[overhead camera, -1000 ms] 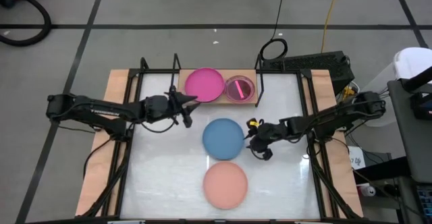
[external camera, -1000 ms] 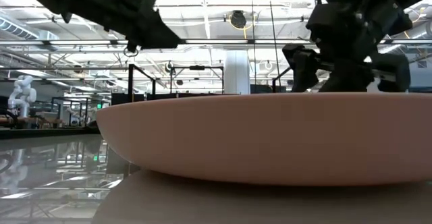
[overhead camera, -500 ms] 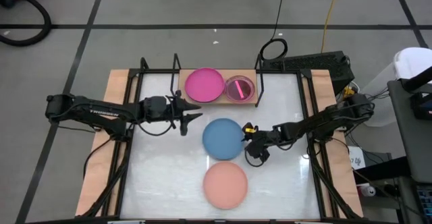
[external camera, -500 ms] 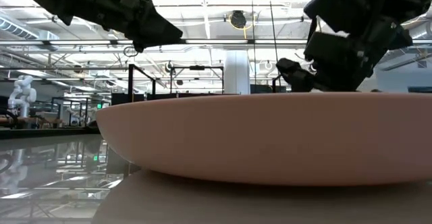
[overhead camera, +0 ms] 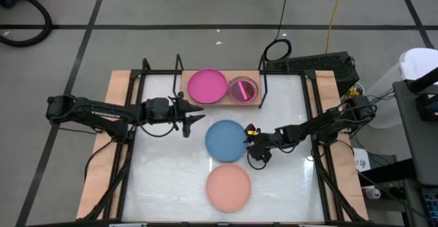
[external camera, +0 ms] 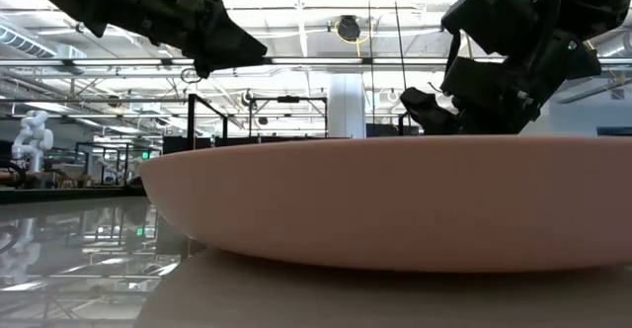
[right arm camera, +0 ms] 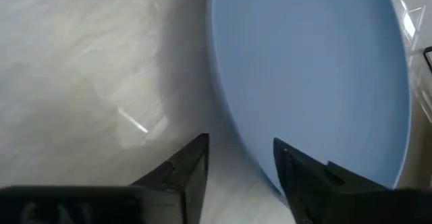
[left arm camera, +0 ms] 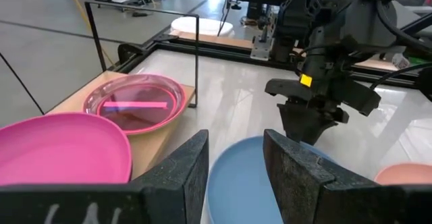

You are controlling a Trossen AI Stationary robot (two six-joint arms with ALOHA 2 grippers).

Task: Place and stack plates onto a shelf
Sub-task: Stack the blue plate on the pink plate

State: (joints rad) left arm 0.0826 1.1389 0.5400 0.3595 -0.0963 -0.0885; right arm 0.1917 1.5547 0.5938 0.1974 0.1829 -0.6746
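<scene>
The left tool (overhead camera: pixel 194 114) hovers with fingers parted and empty, arm stretched across the white table (overhead camera: pixel 164 179), near the round magenta plastic plate (overhead camera: pixel 207 85) on the light-brown wooden shelf (overhead camera: pixel 220 101). The right tool (overhead camera: pixel 252 147), fingers slightly parted and gripping nothing, sits low at the right rim of the round blue plastic plate (overhead camera: pixel 226 140) lying mid-table.

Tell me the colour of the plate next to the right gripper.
Blue. The plate by the right gripper shows best in the right wrist view.

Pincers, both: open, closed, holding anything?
Left pincer: open, empty, near the shelf.
Right pincer: open, empty, at the blue plate edge.
</scene>
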